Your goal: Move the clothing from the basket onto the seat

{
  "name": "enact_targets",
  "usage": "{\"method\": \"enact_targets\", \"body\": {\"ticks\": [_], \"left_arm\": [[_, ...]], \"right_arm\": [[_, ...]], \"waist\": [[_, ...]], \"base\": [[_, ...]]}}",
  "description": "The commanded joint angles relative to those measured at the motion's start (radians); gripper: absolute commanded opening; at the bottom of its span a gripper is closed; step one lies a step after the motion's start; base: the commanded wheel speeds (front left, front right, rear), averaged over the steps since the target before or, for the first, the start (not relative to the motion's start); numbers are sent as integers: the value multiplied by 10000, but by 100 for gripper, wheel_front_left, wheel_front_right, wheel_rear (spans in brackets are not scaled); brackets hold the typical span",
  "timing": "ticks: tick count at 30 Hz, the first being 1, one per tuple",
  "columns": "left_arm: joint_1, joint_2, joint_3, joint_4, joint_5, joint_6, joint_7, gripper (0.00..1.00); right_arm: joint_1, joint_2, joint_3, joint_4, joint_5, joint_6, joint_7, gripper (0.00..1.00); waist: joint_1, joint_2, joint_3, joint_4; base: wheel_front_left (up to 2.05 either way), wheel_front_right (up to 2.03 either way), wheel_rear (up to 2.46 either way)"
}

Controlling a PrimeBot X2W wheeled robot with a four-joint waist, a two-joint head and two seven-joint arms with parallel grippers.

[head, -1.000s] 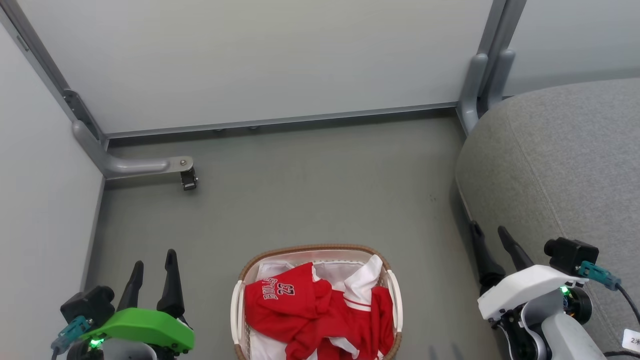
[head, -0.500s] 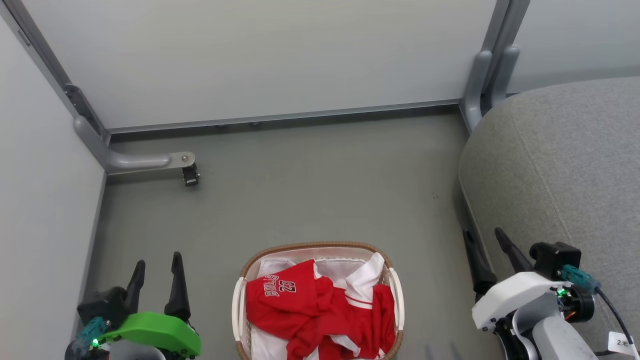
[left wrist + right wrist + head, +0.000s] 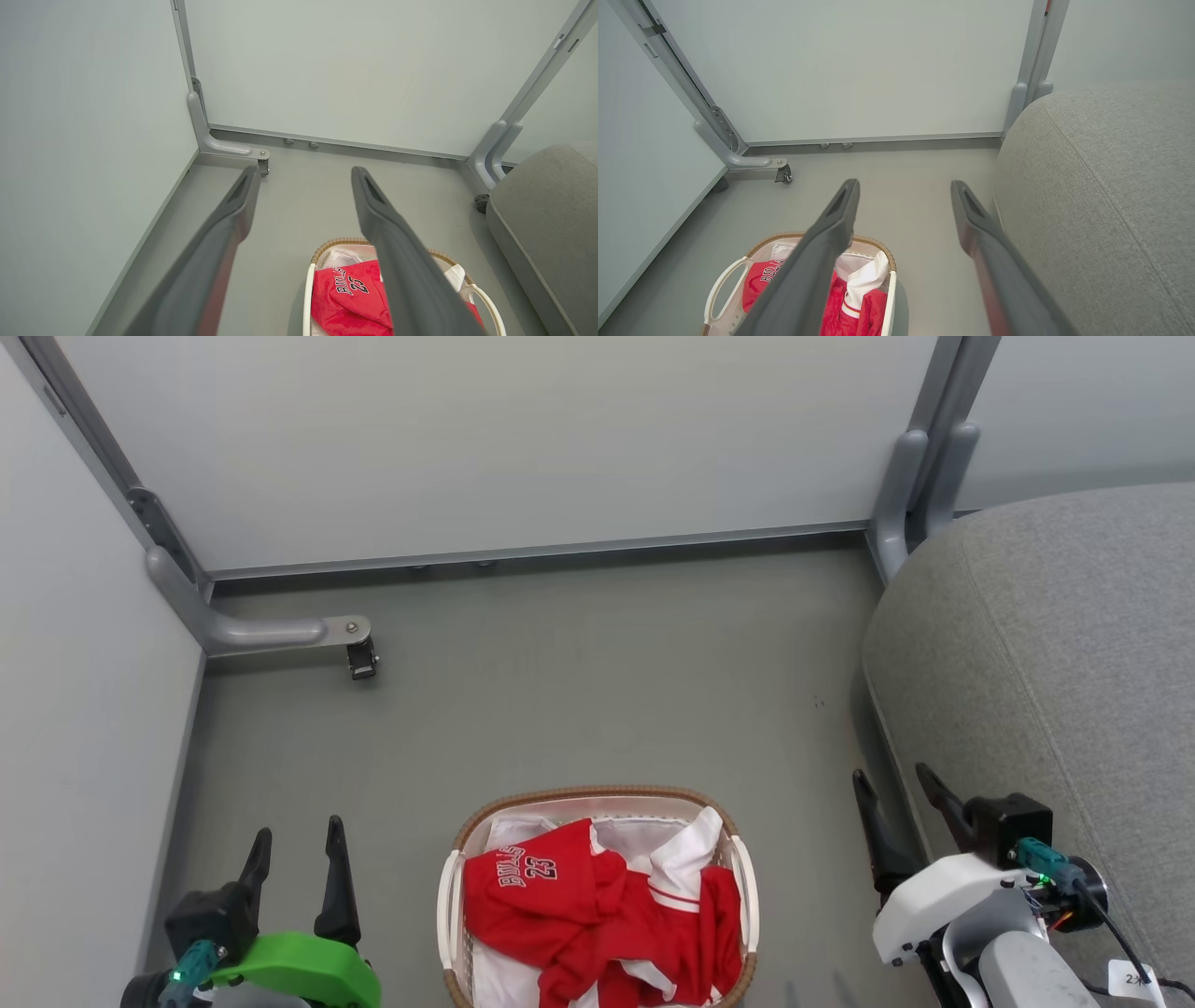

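A: While the left end effector (image 3: 299,833) hangs off the left side of the basket (image 3: 597,793) and the right end effector (image 3: 891,775) off its right side, which step is in hand?

B: The very first, I judge: the reach for a garment is not yet begun. Both have their fingers spread wide, with nothing between them.

A: And the clothing (image 3: 607,924)?

B: All in the basket, a red heap with white panels. The jersey (image 3: 523,882) numbered 23 lies on top in the basket's left half, over the white liner (image 3: 627,835). Nothing red lies on the seat (image 3: 1046,672), which rises to the right of the basket, past the right end effector.

A: What does the next move call for?

B: One end effector must swing in over the basket's rim, tip down and pinch a fold of red cloth, not the liner. The left one looks better placed, standing on the numbered jersey's side.

A: Farther out?

B: Bare floor (image 3: 579,691) beyond the basket, then the partition (image 3: 523,439) and its caster foot (image 3: 359,658), beyond the basket to its left.

A: Any change from a second ago?

B: The view itself has drifted. Even so, the right end effector has drawn nearer the basket, and the left sits lower in the head view. The fingers are as wide as before, and the heap is unmoved.
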Motion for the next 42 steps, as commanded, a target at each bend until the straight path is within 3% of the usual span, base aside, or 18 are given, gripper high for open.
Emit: {"method": "enact_targets", "body": {"ticks": [1,19,31,42], "left_arm": [[92,5,69,-50,272,-26,-66,100],[-76,-252,162,371,1431,-311,-424,100],[-1375,-271,-987,978,1615,-371,-639,100],[-3048,-266,-2090,2108,1359,-608,-602,100]], "right_arm": [[-185,-26,8,41,-246,0,-87,100],[-463,49,-257,305,-2027,-1,-435,100],[-1496,-1,-206,-44,-2898,-3,-635,100],[-2529,30,-175,-699,-2696,-3,-634,100]], "waist": [[0,0,9,9],[0,0,636,-62],[0,0,2891,-461],[0,0,5123,-768]], "base": [[0,0,0],[0,0,0],[0,0,0],[0,0,0]]}}
